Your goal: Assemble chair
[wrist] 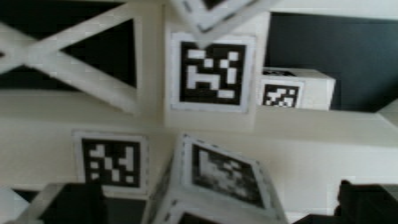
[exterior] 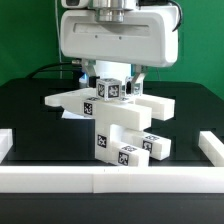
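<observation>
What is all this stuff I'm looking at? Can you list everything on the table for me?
Chair parts: a cluster of chunky white blocks, how many is hard to tell, each carrying small black-and-white square tags, stacked and joined at the middle of the table.
Border rails: white, one long rail along the front edge, short pieces at the exterior view's left and right edges.
Table: one, black surface, under everything.
Backdrop: green, behind the table.
Cables: dark, count unclear, at the back on the exterior view's left.
Robot's gripper: one, white housing, open, directly above the stacked chair parts.
</observation>
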`<action>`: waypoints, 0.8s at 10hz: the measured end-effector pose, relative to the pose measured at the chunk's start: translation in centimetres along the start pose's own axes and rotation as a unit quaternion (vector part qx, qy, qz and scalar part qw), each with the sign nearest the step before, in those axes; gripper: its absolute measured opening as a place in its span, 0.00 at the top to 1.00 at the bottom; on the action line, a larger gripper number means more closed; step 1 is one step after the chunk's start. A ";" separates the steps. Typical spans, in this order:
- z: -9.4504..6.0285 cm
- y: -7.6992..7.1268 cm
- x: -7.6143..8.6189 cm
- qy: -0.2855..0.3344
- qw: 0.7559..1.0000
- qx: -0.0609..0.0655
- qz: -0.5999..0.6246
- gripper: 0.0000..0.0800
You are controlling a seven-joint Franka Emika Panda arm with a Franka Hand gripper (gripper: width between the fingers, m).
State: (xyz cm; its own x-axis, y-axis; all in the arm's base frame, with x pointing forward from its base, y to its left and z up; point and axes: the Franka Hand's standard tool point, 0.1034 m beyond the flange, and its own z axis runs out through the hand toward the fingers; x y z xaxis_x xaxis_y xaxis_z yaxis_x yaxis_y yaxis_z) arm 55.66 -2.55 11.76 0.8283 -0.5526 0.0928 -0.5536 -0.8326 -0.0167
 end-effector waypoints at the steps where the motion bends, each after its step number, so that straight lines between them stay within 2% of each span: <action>1: 0.0 0.0 0.0 0.001 0.999 -0.003 -0.051 0.19; 8: 0.0 0.5 0.2 0.000 0.966 -0.003 -0.260 0.19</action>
State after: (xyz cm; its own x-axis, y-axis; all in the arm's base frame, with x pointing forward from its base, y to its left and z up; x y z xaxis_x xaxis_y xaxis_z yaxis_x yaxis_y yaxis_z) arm 55.59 -3.06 11.76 0.9944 -0.0607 0.0867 -0.0643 -0.9972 0.0385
